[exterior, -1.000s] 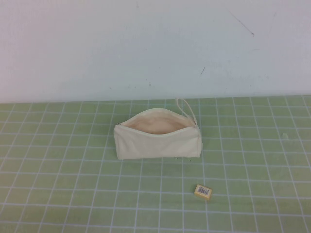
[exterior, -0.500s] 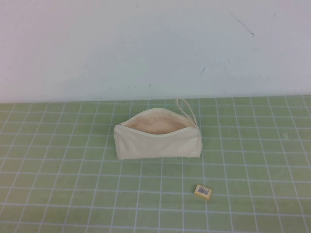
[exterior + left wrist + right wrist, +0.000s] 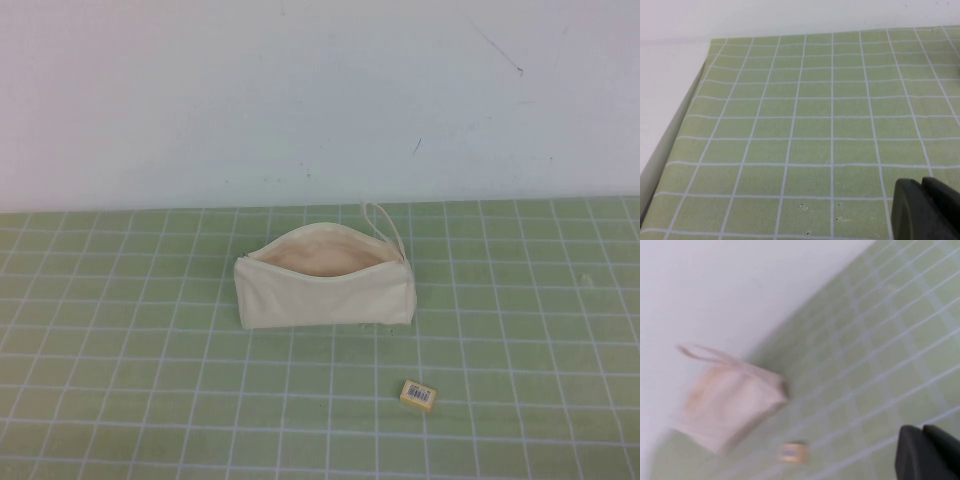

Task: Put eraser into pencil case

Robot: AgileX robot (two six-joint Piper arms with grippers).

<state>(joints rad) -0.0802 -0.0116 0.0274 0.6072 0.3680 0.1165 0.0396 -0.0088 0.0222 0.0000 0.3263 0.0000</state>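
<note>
On the green gridded tabletop point(image 3: 130, 390) the pencil case point(image 3: 325, 292) stood near the middle with its zip mouth gaping upward, pale lining showing, and its loop strap point(image 3: 385, 222) arching off the far right end. Nearer the robot and a little to the right lay the eraser point(image 3: 418, 394), flat with its barcode label up, well apart from the case. Neither arm appeared in the high view, so I judged the task not yet begun: the step in hand was the approach to the eraser.

With the eraser lying right of the case, the right arm looked the likelier one to fetch it. The next move would call for coming down over that small block, closing on its sides, then carrying it above the open mouth and letting go.

Only the wrist views showed the grippers. Dark tips of the left gripper point(image 3: 927, 207) sat at the edge of its picture, pressed together with no gap and holding nothing, over bare grid near the mat's border. Similar tips of the right gripper point(image 3: 927, 452) were likewise closed and empty; its camera also caught the pencil case point(image 3: 727, 402) and eraser point(image 3: 792, 452), blurred.
</note>
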